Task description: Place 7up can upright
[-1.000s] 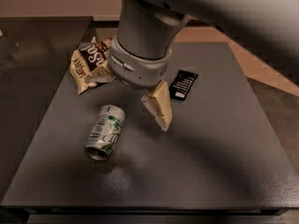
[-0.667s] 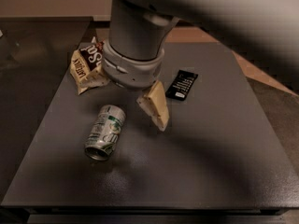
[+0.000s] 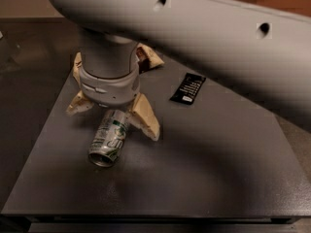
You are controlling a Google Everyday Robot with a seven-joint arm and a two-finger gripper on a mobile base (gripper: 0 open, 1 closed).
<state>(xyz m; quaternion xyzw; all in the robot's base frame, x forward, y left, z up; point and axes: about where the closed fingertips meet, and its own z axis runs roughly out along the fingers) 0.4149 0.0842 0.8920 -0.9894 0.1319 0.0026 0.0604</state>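
The 7up can [image 3: 109, 139] lies on its side on the dark table [image 3: 209, 174], its open silver end pointing toward the front edge. My gripper [image 3: 111, 111] hangs right over the can's far end. It is open, with one tan fingertip [image 3: 77, 104] to the can's left and the other [image 3: 146, 118] to its right. The fingers straddle the can without closing on it. The can's far end shows just below the grey wrist.
A brown-and-cream snack bag [image 3: 148, 58] lies behind the wrist, mostly hidden. A flat black wrapper [image 3: 188, 88] lies at the back right. The big grey arm [image 3: 209, 38] crosses the top of the view. The table's front edge [image 3: 146, 212] is some way from the can.
The gripper has moved left and down from beside the can to over its far end, with the fingers now on either side of it. The can has not moved.
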